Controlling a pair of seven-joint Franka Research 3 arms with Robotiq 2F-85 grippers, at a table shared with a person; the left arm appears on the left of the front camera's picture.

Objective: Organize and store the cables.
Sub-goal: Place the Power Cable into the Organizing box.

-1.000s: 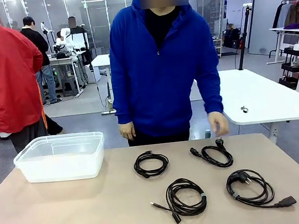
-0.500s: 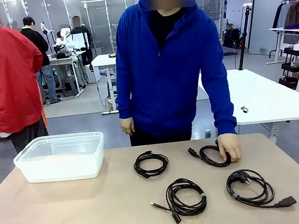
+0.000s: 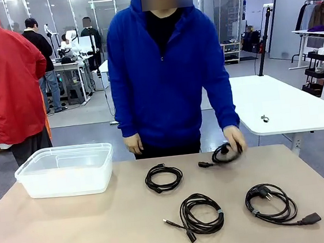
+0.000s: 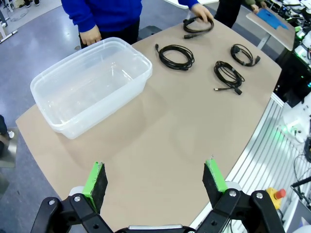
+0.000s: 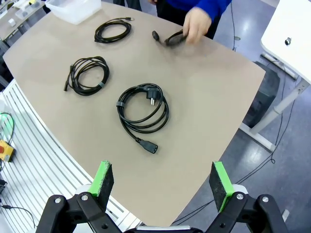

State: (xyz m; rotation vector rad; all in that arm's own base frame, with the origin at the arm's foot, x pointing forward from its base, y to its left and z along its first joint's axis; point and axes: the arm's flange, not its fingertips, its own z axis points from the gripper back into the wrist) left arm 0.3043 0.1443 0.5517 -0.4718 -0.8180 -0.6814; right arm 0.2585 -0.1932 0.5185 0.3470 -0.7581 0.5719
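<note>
My left hand and right hand gape wide, empty; ahead, bin unfilled, three cables lying, person holds a fourth.

You are in what looks like an open-plan robotics lab. Beyond your tan table stand white work tables on a grey floor, with glass partition walls behind and a far bench loaded with equipment. A clothes rack stands at the right. Beside your table runs ribbed metal framing, with what may be an emergency-stop button, too small to confirm.
</note>
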